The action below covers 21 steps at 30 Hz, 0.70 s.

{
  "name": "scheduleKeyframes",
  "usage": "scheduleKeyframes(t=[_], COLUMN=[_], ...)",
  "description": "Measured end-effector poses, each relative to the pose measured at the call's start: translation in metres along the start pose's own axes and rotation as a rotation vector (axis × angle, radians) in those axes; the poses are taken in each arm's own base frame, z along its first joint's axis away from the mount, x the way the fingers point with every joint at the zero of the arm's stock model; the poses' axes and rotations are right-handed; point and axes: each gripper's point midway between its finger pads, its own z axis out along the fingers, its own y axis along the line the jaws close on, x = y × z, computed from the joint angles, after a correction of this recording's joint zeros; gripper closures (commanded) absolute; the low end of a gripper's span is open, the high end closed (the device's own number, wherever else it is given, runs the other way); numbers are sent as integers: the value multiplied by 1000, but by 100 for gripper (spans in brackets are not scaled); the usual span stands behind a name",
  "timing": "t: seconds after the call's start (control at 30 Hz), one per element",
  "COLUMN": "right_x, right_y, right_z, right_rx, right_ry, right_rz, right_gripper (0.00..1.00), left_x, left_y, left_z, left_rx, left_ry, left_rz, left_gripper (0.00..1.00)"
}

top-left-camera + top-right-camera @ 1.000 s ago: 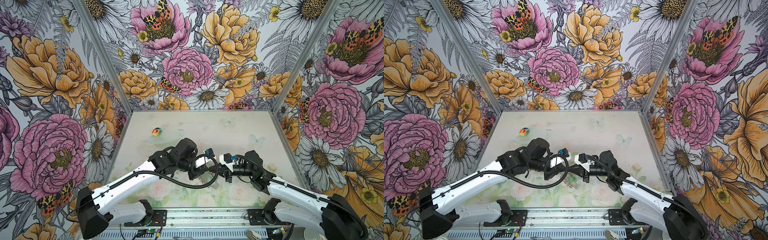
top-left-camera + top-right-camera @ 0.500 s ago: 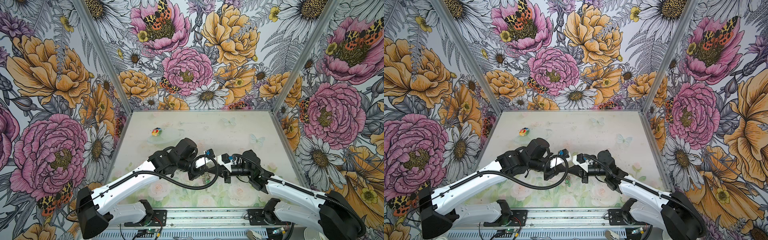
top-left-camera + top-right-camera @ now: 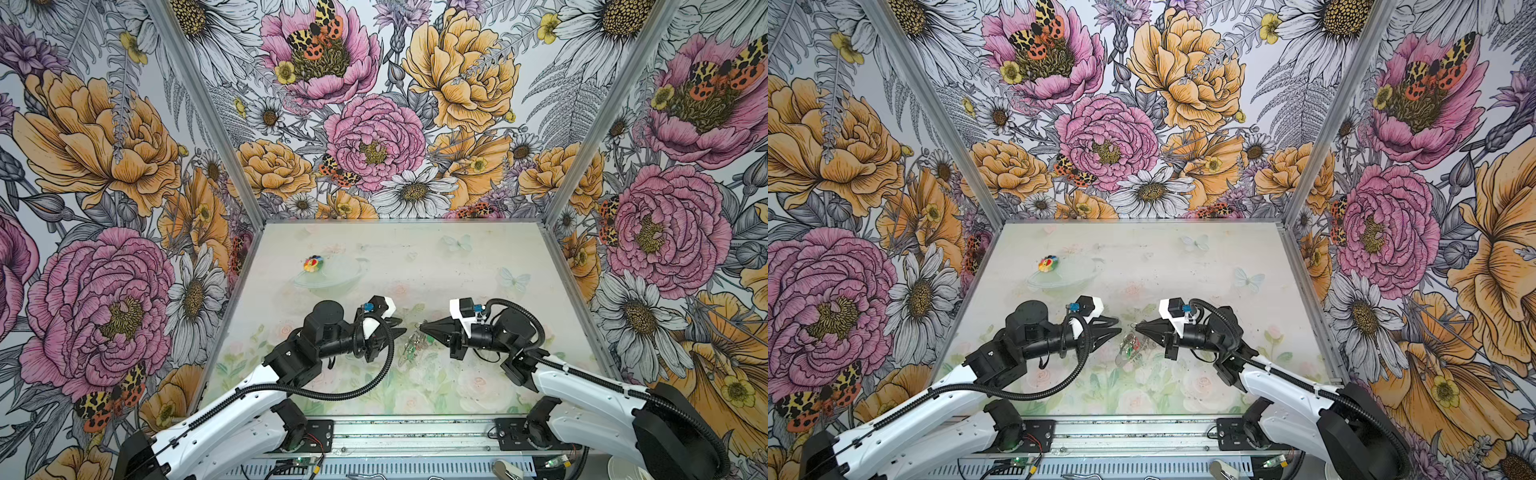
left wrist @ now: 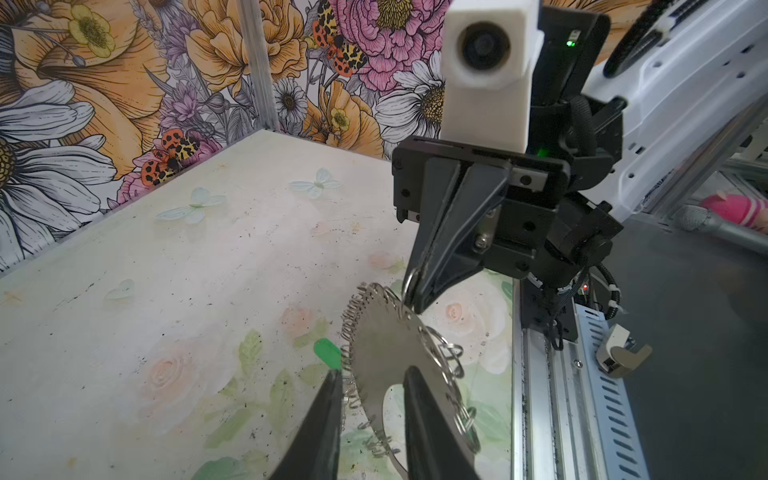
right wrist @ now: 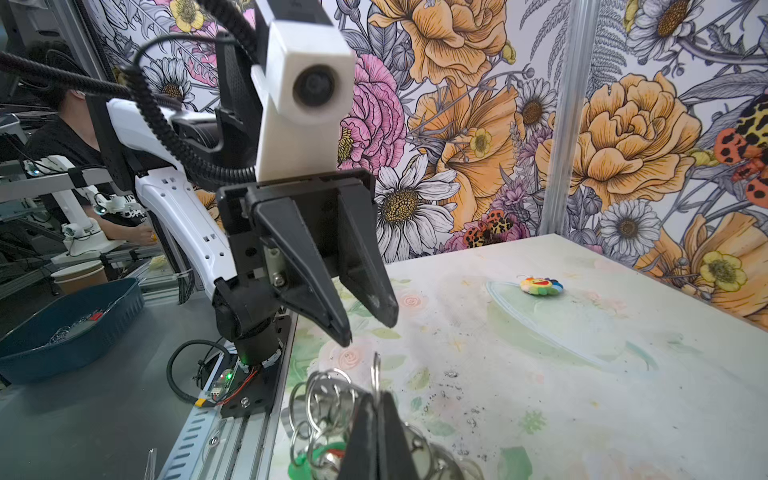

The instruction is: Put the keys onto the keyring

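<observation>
The keyring, a flat grey band fringed with silver wire loops, hangs tilted well above the table between both arms in both top views. My right gripper is shut on one of its wire loops. My left gripper is open, its fingertips short of the band. A key's green head hangs by the ring's edge. More green shows among the loops beside my right fingers. The keys' blades are hidden.
A round multicoloured toy lies at the back left of the table. Flowered walls close off the back and both sides. A metal rail runs along the front edge. A blue bin sits outside the table.
My left gripper has opened and let go of the keyring. The two grippers have drawn apart, the right one pulling back to the right with the ring.
</observation>
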Motion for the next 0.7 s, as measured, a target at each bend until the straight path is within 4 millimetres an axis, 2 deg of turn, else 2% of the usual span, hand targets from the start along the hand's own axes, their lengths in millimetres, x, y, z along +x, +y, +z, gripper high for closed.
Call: scheduleKeyframes(t=[0.33,0.7], right_x=[-12,-18], right_y=[0,8], right_z=[6,7], right_rx=[-45,-85], right_ry=[-92,-119], right_rz=[18,14], right_gripper=[100,100], left_x=[-24,-25], left_y=[-9,-22], left_z=[5,5], left_rx=[90,170], left_ry=[-147,-189], left_rz=[14,24], left_gripper=[79,84])
